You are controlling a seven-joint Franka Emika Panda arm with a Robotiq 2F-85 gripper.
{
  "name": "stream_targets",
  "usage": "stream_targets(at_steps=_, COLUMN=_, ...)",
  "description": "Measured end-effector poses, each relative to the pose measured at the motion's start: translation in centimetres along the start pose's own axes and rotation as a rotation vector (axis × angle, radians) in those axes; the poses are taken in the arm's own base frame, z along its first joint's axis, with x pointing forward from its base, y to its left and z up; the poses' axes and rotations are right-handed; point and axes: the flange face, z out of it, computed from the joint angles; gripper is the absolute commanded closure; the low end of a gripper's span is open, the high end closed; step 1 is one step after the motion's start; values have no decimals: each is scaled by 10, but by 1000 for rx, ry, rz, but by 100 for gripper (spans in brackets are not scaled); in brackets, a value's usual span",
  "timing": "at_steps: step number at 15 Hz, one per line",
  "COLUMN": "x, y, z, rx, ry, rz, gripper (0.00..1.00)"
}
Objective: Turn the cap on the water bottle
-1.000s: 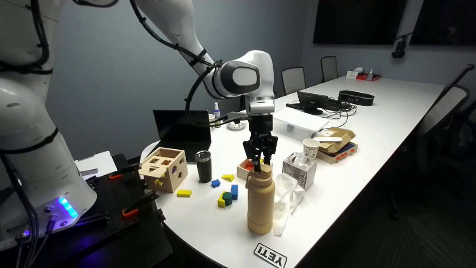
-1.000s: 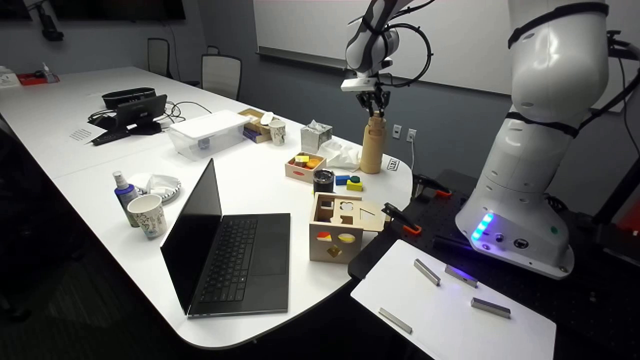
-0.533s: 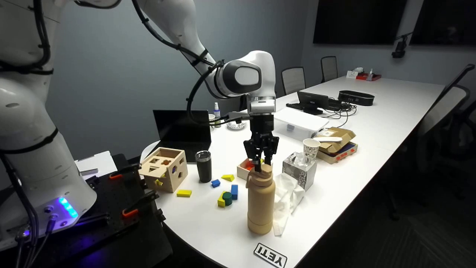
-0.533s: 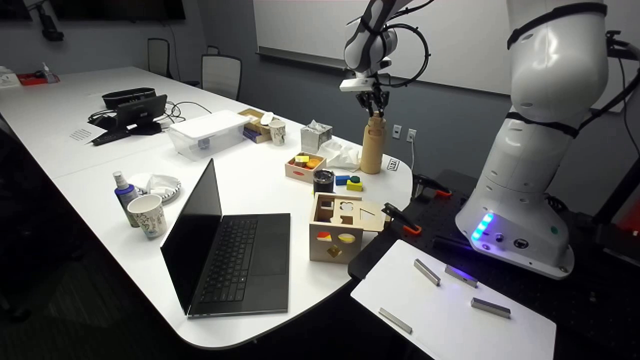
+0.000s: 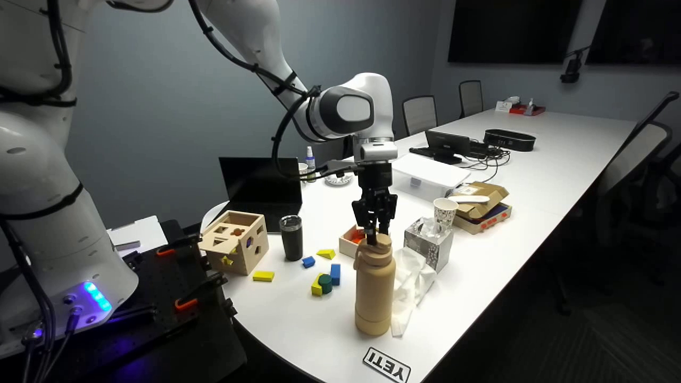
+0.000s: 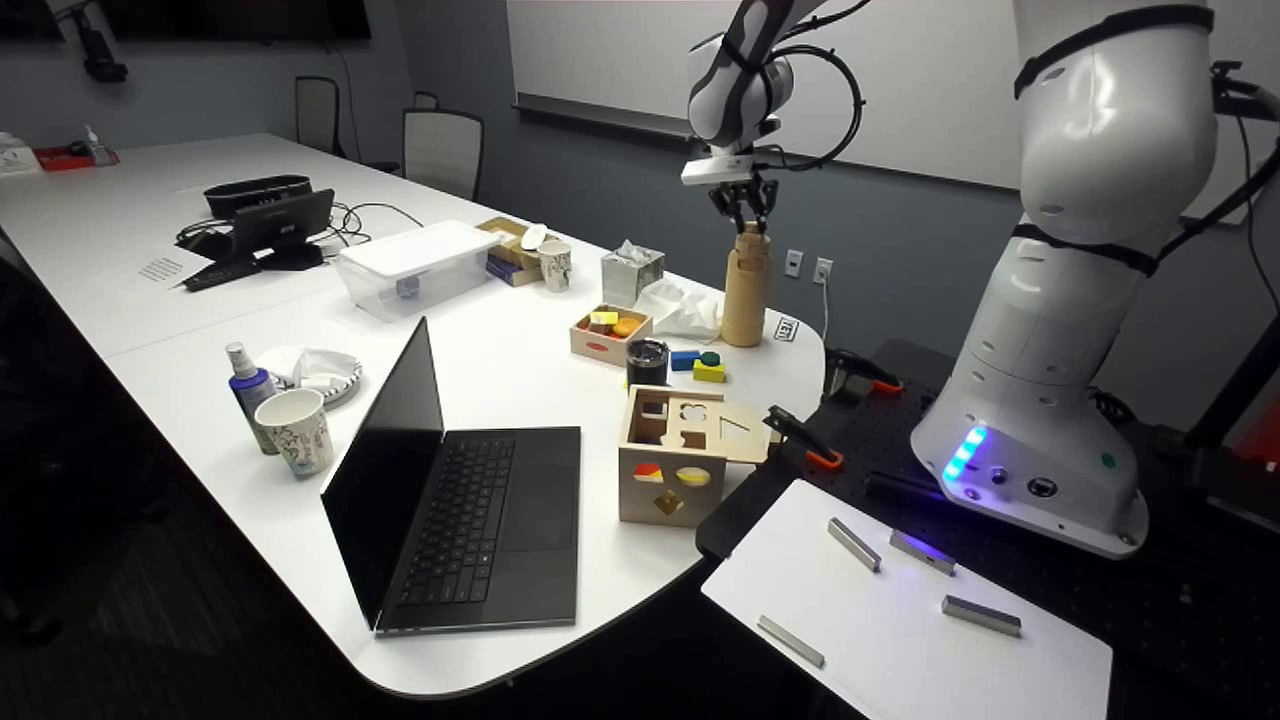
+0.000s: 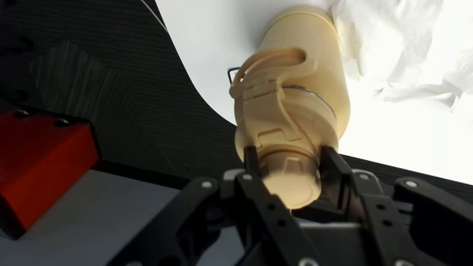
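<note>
The tan-beige water bottle (image 5: 374, 300) stands upright near the rounded end of the table; it also shows in an exterior view (image 6: 743, 305) and in the wrist view (image 7: 308, 40). Its round tan cap (image 7: 290, 188) is on top, above a lid with a loop handle. My gripper (image 7: 289, 157) points down over the bottle, with one finger on each side of the cap. Both fingers appear to press on the cap's sides, so the jaws look shut on it. In the exterior views the fingers partly hide the cap.
Crumpled tissue (image 5: 412, 282) and a tissue box (image 5: 430, 247) stand close beside the bottle. Several coloured blocks (image 5: 325, 282), a black tumbler (image 5: 292, 239), a wooden shape box (image 5: 234, 242) and a laptop (image 6: 480, 520) are farther off. The table edge is near the bottle.
My gripper's fingers look no closer together at the cap. The bottle and its loop handle have shifted very slightly. The rest of the arm has barely moved.
</note>
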Motion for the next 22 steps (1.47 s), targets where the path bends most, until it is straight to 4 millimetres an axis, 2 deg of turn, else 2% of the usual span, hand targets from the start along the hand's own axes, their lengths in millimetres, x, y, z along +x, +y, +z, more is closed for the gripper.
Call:
stream_targets(at_steps=5, x=-4, y=-4, z=-2, rx=13, ry=32, rz=-131, gripper=80)
stream_targets(at_steps=9, x=-1, y=-3, z=-1, rx=17, ry=37, rz=-170, gripper=80)
stream_targets(at_steps=10, x=0, y=-2, z=0, rx=16, ry=38, rz=-171, gripper=31)
stream_targets(at_steps=12, x=0, y=-1, z=2, rx=13, ry=37, rz=-170, gripper=22)
stream_targets(at_steps=15, x=-5, y=4, z=13, rx=-7, ry=25, rz=-175, gripper=1)
stream_targets(at_steps=19, x=-9, y=7, z=18, rx=-15, ry=18, rz=-178, gripper=0)
stream_targets(at_steps=22, x=-8, y=6, z=14, rx=-8, ry=23, rz=-179, gripper=0)
